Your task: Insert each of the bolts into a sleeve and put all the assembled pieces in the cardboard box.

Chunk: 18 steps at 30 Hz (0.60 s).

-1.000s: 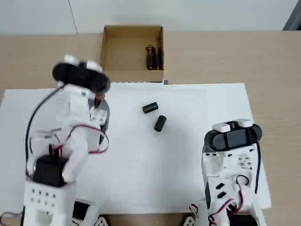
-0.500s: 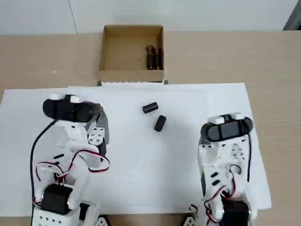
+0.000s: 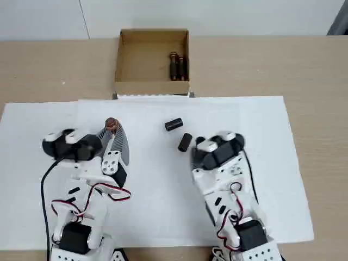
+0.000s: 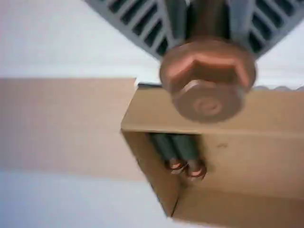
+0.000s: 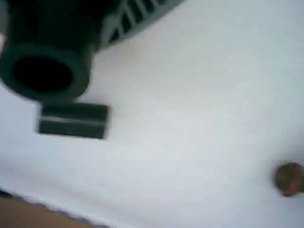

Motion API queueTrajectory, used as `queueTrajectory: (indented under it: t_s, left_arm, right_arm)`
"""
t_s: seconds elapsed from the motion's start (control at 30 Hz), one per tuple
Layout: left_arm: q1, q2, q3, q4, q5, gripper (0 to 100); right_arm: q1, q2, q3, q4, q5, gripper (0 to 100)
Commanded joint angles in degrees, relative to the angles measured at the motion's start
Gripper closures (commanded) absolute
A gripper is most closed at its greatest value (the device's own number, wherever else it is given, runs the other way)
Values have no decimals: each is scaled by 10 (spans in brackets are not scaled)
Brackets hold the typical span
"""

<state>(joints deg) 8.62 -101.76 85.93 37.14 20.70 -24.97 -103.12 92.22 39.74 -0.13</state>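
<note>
Cardboard box [image 3: 124, 60] waits with two finished pieces [image 3: 177, 66] inside. My right claw [image 5: 61, 28] has just swung in holding a sleeve [image 3: 185, 142]. Left claw [image 3: 112, 133] has pulled back toward me, clamping the bolt [image 3: 111, 124]: mating's next.

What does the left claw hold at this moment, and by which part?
The left claw holds a bolt by its shank, pinched between the two fingers; the copper hexagonal head sticks out free beyond them.
</note>
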Motion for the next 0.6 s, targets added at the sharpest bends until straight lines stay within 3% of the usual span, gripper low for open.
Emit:
queueTrajectory:
  t_s: [0.0,0.13,0.33,0.57]
  left_arm:
    - [4,-28,19,-43,64,994]
    - [9,-22,22,-72,119,994]
    - [70,-22,22,-99,173,994]
    - [137,-22,22,-113,184,994]
  right_arm:
    - [-43,-7,3,-43,-4,995]
    - [-87,-7,7,-50,-4,995]
    - [-138,-7,6,-50,-3,995]
    - [-167,-7,15,-50,44,995]
